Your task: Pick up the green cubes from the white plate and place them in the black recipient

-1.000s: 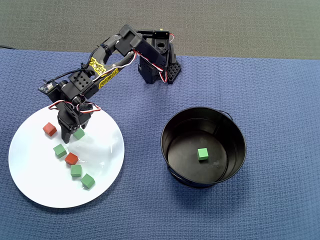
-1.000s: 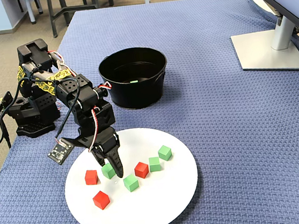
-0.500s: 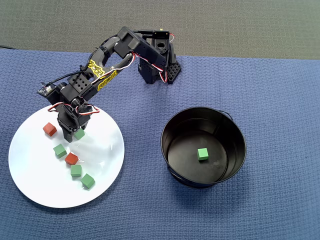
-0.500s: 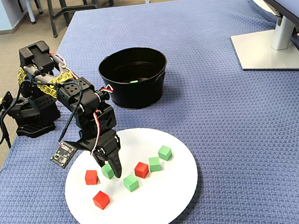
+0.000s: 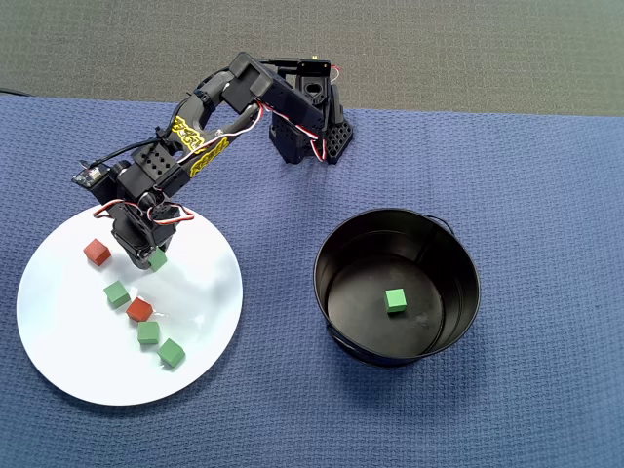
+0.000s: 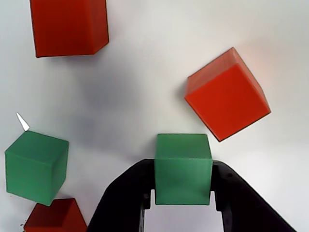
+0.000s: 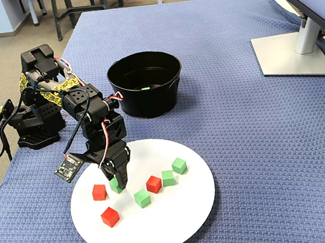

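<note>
Closing in over the past second, the gripper (image 6: 182,205) now pinches a green cube (image 6: 183,168) between its two black fingers (image 6: 126,193), where a second ago those fingers stood spread around it on the white plate (image 5: 210,292). Seen from overhead, the held cube (image 5: 157,259) sits toward the plate's 1 o'clock, with a red cube (image 5: 96,252) at its 11 o'clock. Three more green cubes (image 5: 148,332) trail toward the plate's 5 o'clock, a second red cube (image 5: 139,310) among them; the fixed view shows a third red cube (image 7: 109,216) nearer the front rim. One green cube (image 5: 395,299) already lies on the shiny floor of the black pot (image 5: 458,292), which stands well apart at the plate's 3 o'clock on the blue cloth (image 5: 546,195). The gripped cube has not yet left the plate. To do the lift well, the arm should likely rise straight up before swinging, since red and green neighbours crowd close on both sides in the wrist view. The grip looks centred on the cube's side faces, so keeping the squeeze steady and clearing the pot's wall and wire handle before release seems the safest course.
</note>
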Controlling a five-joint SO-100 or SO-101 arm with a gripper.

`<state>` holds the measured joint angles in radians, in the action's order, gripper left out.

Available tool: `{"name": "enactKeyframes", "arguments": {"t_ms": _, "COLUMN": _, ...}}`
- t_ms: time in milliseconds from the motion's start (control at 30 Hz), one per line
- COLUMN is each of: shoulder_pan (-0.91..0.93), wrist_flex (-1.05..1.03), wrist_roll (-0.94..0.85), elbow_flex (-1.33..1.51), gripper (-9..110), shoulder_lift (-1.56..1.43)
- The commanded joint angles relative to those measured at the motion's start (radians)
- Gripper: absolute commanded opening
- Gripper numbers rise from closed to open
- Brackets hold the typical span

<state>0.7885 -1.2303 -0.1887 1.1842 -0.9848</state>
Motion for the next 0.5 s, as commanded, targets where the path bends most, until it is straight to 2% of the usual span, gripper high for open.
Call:
{"name": "enactKeyframes", "arguments": {"t_ms": 0, "shoulder_pan": 0.014, "wrist_flex": -0.008, "wrist_roll": -0.023, "elbow_flex": -0.055, "gripper": 0, "shoulder_lift": -0.031}}
{"name": "enactKeyframes", "arguments": {"t_ms": 467, "shoulder_pan": -0.015, "wrist_flex": -0.288, "wrist_roll": 0.000, "elbow_flex": -0.032, "gripper": 0, "shoulder_lift": -0.439}}
